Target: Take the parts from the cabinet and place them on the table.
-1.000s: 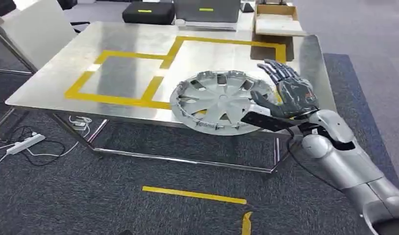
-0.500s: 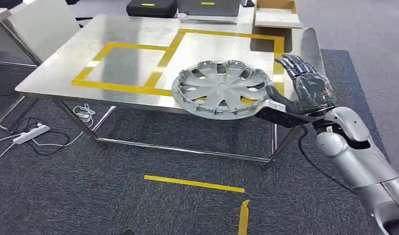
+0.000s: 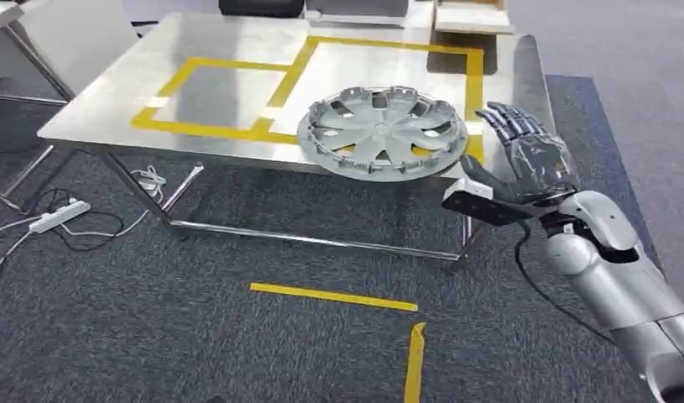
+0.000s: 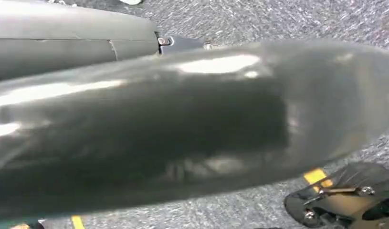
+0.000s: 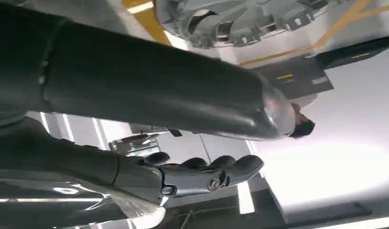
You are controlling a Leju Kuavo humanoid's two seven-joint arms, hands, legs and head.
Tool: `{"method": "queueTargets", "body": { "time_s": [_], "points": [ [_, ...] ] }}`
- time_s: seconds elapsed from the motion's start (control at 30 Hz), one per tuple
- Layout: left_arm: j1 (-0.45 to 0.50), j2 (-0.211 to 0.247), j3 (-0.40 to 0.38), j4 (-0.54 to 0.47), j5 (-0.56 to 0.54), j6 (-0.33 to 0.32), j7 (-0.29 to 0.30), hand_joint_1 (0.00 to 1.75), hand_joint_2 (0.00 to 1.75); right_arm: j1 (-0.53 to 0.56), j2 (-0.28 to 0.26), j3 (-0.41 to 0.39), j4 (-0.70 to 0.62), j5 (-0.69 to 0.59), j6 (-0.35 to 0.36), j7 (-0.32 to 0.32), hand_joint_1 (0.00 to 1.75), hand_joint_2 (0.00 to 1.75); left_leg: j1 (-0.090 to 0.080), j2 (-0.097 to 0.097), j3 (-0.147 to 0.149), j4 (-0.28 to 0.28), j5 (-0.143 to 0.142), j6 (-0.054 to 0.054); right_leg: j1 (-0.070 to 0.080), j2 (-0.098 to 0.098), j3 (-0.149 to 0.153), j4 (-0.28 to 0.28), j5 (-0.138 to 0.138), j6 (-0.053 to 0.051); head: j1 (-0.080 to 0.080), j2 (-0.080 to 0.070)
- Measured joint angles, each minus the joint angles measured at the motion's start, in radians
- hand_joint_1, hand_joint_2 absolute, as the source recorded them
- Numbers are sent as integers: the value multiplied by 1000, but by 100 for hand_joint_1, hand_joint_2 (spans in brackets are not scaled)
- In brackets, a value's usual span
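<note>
The silver wheel cover (image 3: 382, 133) lies flat on the steel table (image 3: 112, 101), overhanging its near edge just beside the right hand (image 3: 523, 164), whose fingers (image 3: 510, 122) are spread and empty, which suggests the part has been set down.

Silver right arm (image 3: 611, 269), black cable, dark fingers (image 3: 513, 124) under clear film.
</note>
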Motion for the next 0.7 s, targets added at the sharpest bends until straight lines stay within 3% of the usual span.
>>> {"method": "queueTargets", "body": {
  "time_s": [0.07, 0.1, 0.17, 0.2, 0.23, 0.27, 0.3, 0.37, 0.4, 0.43, 0.53, 0.57, 0.6, 0.63, 0.7],
  "points": [
    [3, 1, 0, 0, 0, -3, 0, 0, 0, 4, 0, 0, 0, 1, 0, 0, 0, 0, -2, -2, -8, -4, 6, -10, -5, -3, -10, -10, 15, -13, 0, 0],
    [2, 1, 0, 0, 0, -5, -2, 0, 0, 3, 0, 0, 0, 1, 1, -1, 0, 0, 1, -3, -17, 11, -29, -19, -8, -4, -15, -11, 25, -23, -3, 0],
    [1, 0, 0, 0, 0, -6, -2, 0, 0, 3, 0, 0, 0, 1, 0, -1, 0, 0, 8, -3, -53, 162, -141, -29, -7, -7, -25, -11, 34, -35, -6, 0],
    [0, -1, 0, 0, 0, -8, -5, 0, 0, 2, 0, 0, 0, 1, 1, -1, 0, 0, 11, -3, -75, 247, -179, -32, -7, -8, -30, -10, 36, -37, -5, 0],
    [0, -2, 0, 0, -1, -11, -9, 0, 0, 2, 0, 0, 0, 2, 1, -1, 0, 0, 13, -3, -86, 306, -195, -36, -7, -8, -35, -8, 39, -37, -5, 0],
    [0, -2, 0, 0, -3, -14, -14, 0, 0, 2, 0, 0, 0, 3, 1, -1, 0, 0, 16, -3, -76, 314, -186, -37, -7, -7, -40, -6, 40, -37, -6, 0],
    [0, -2, 0, 0, -3, -14, -18, 0, 0, 2, -1, 0, 0, 3, 1, -2, 0, 0, 19, -3, -49, 279, -160, -38, -7, -7, -45, -1, 41, -36, -6, 0],
    [-3, -1, 0, 0, -3, -14, -20, 0, 0, -1, -1, -3, 0, 3, 1, -2, 0, 0, 21, -3, 43, 125, -90, -33, -9, -6, -49, 10, 40, -34, -6, 0],
    [-4, 0, 0, 0, -3, -14, -20, 0, 0, -2, -1, -4, 0, 3, 1, -3, 0, 0, 21, -3, 75, 59, -87, -29, -9, -6, -53, 14, 38, -31, -6, 0],
    [-6, 0, 0, 0, -3, -14, -20, 0, 0, -5, -2, -6, -1, 3, 1, -3, 0, 0, 16, -5, 88, 41, -93, -27, -4, -6, -61, 17, 40, -25, -5, 0],
    [-7, 0, 0, 0, -3, -13, -20, 0, 0, -2, -4, -8, -1, 2, 2, -5, 0, 0, 11, -5, 81, 29, -95, -20, -8, -6, -71, 17, 53, -7, -4, 0],
    [-8, 0, 0, 0, -3, -13, -20, 0, 0, -1, -8, -10, -2, 1, 2, -9, 0, 0, 18, -4, 84, 6, -96, -15, -8, -6, -80, 21, 47, 0, -4, 0],
    [-8, -1, 0, 0, -3, -13, -20, 0, 0, 0, -11, -10, -2, 0, 2, -11, 0, 0, 18, -4, 82, 4, -89, -5, -9, -5, -96, 36, 25, 3, -2, 0],
    [-7, 1, 0, 0, -3, -12, -19, 0, 0, -1, -15, -11, -4, 0, 1, -11, 0, 0, 18, -5, 77, 4, -85, 2, -8, -4, -116, 90, -14, 5, -2, 0],
    [-8, 3, 0, 0, -3, -11, -19, 0, 0, 6, -17, -11, -5, 2, 0, -10, 0, 0, 15, -5, 71, 4, -80, 10, -8, -3, -179, 246, -84, 7, -2, 0]
  ]
}}
